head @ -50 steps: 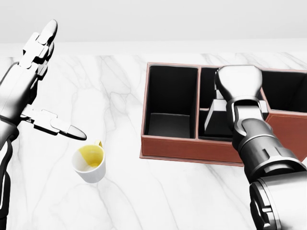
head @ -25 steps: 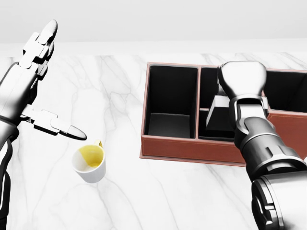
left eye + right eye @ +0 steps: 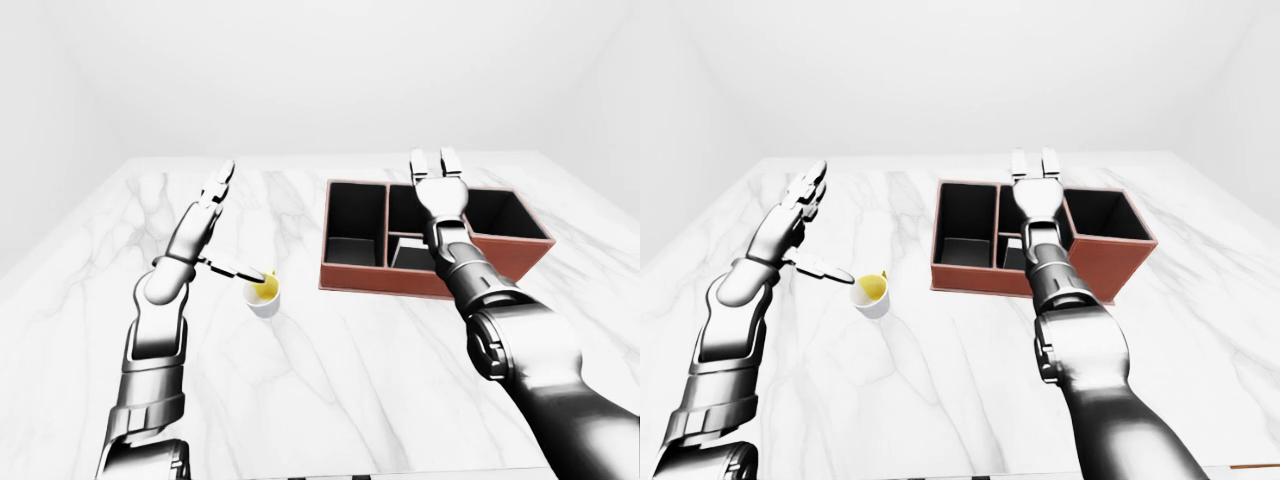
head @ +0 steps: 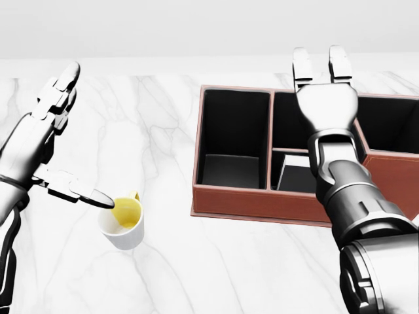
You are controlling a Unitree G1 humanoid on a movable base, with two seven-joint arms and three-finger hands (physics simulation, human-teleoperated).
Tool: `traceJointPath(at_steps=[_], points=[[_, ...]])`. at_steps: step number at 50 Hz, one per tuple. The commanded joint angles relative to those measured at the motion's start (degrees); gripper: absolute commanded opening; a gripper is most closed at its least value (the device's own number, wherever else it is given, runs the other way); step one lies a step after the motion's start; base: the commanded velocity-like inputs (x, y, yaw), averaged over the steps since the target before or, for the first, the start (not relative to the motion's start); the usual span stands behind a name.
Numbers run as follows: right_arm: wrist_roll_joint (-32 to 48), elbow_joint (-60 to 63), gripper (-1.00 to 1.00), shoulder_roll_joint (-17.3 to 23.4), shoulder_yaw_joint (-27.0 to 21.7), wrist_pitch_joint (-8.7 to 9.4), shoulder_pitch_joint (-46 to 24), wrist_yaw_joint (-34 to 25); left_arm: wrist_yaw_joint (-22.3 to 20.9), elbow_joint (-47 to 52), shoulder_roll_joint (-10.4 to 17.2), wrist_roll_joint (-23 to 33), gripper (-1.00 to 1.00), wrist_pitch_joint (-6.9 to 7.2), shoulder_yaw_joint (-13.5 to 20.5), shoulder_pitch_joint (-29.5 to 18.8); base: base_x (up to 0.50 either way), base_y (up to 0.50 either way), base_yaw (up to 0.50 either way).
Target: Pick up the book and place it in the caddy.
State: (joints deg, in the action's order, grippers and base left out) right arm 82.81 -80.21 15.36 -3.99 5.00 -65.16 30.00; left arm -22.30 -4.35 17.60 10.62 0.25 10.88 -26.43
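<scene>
Lying in the caddy [image 4: 262, 196], the book [image 4: 292, 178] sits below the spread-fingered right hand [image 4: 325, 104].

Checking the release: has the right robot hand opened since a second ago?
Yes. The right robot hand now points open fingers toward the view's top, above the caddy.

Left robot hand [image 4: 46, 140] raised, fingers spread – thumb jutting sideways, right robot hand [image 4: 324, 98] extended flat, fingers straight

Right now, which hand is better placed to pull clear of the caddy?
Right. The open right hand hovers over the red-brown leather caddy, with the dark book inside; the left hand is by the yellow-lined white mug.
</scene>
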Motion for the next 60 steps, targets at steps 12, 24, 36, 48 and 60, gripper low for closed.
traceJointPath(at_steps=[12, 24, 36, 48, 60], points=[[-2.71, 0.57, 1.0, -0.98, 1.25, 0.0, -1.43, 0.0, 3.19, -26.53, 1.85, -2.58, 1.0, -5.25, 0.78, 4.14, 0.0, 0.0, 0.0], [-7.3, 2.44, 1.0, -1.34, 4.37, -6.49, -3.17, 0.0, 2.7, -23.32, 1.53, -3.16, 1.0, -5.25, 0.82, 4.42, 0.0, 0.0, 0.0], [-14.58, 8.59, 1.0, 0.51, 6.12, -10.0, -0.93, 0.0, 1.82, -16.18, 1.29, -3.84, 1.0, -5.25, 1.73, 6.04, 0.0, 0.0, 0.0], [-20.7, 30.94, 1.0, 1.01, 4.71, -10.0, 12.12, -5.12, 1.56, -14.4, 1.05, -4.0, 1.0, -5.25, 2.06, 6.53, 0.0, 0.0, 0.0], [-30.93, 72.9, 1.0, -2.07, -0.29, -10.0, 36.38, -17.77, 1.42, -6.89, 0.58, -5.3, 1.0, -2.67, 3.22, 8.61, 0.0, 0.0, 0.0]])
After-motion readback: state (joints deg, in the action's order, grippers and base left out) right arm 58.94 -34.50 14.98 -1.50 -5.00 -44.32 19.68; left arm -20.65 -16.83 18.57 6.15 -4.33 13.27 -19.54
